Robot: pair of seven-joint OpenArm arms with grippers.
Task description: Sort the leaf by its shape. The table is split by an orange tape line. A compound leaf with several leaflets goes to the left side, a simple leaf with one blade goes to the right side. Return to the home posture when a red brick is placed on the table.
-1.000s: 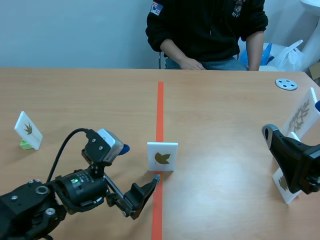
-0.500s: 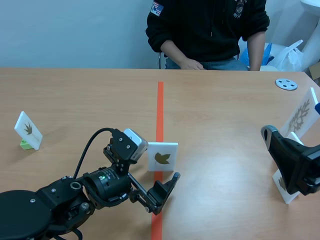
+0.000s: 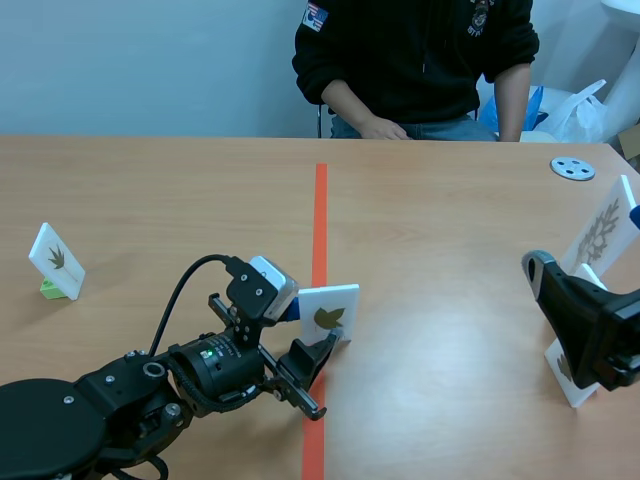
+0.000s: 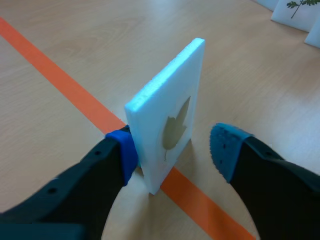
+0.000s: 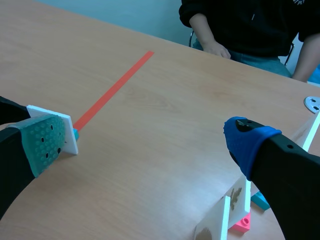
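Observation:
A white card [image 3: 328, 313] printed with one brown single-blade leaf stands on the orange tape line [image 3: 320, 215] at mid-table. My left gripper [image 3: 306, 333] straddles it. In the left wrist view the card [image 4: 172, 107] stands between the fingers. One blue pad [image 4: 128, 150] touches its back, while the other pad [image 4: 223, 148] is a small gap away from its printed face, so the gripper is open. My right gripper [image 3: 558, 300] rests low at the right, open with nothing between its fingers [image 5: 44, 145].
A card with a several-leaflet leaf [image 3: 55, 260] stands on a green base at the far left. Two more leaf cards [image 3: 603, 232] [image 3: 570, 370] stand by my right arm. A grey disc [image 3: 572, 168] lies at the back right. A person [image 3: 415, 60] sits across the table.
My left arm came forward to the card on the tape line, and its fingers have narrowed around it, nudging the card slightly. The right arm has not moved.

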